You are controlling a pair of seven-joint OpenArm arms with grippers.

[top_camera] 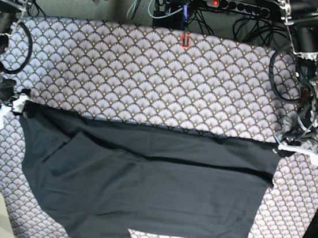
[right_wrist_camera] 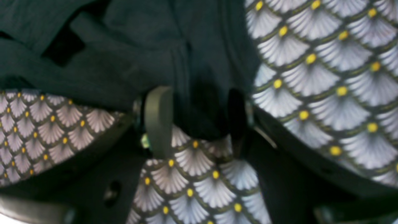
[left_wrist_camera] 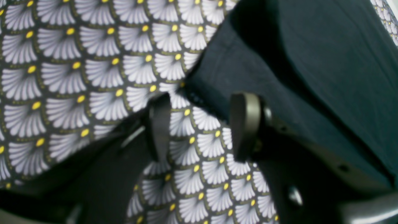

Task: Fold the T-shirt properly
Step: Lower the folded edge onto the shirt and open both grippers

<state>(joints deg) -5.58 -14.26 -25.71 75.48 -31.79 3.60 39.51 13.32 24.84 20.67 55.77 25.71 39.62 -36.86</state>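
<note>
Overhead, fan-scale tablecloth (top_camera: 152, 77), T-shirt (top_camera: 145, 187), cables (top_camera: 246, 25) behind

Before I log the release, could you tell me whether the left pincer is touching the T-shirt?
Apart. The left wrist view shows the left pincer open with only tablecloth between its fingers; the T-shirt corner lies just beyond.

Robotics lab: power strip (top_camera: 236, 6) and tangled cables (top_camera: 161, 6) at 12 o'clock behind cloth-covered desk (top_camera: 153, 72).

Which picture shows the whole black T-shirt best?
The base view: the T-shirt lies spread across the patterned tablecloth, edges nearly all visible. The left wrist view shows only one corner beside the left claw; the right wrist view shows bunched cloth beyond the right claw's fingers.
</note>
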